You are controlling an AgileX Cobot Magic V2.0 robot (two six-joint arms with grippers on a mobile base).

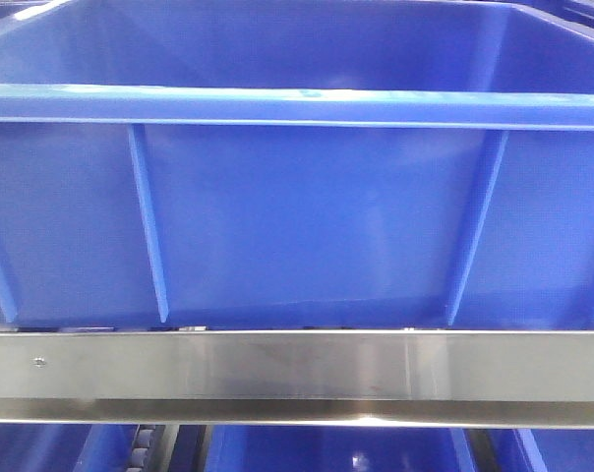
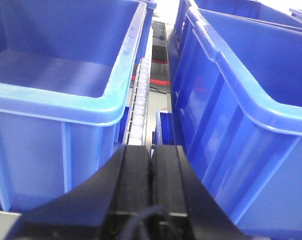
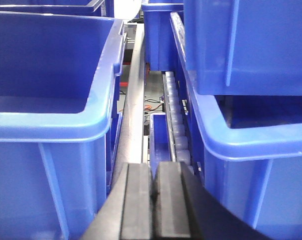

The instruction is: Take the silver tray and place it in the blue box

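blue box (image 1: 297,216) filling the front view, sitting above a steel rail (image 1: 297,379) | roller track (image 2: 137,107) showing in all views | left tool (image 2: 151,172), right tool (image 3: 153,192) each pressing together, gripping nothing | silver tray appearing nowhere

The blue box (image 1: 297,197) stands open on top, its inside bare, so entry from above is free. A steel rail (image 1: 297,379) crosses just below its front wall. Between neighbouring crates (image 2: 251,100) only a narrow gap remains (a roller track (image 2: 138,107) fills it).
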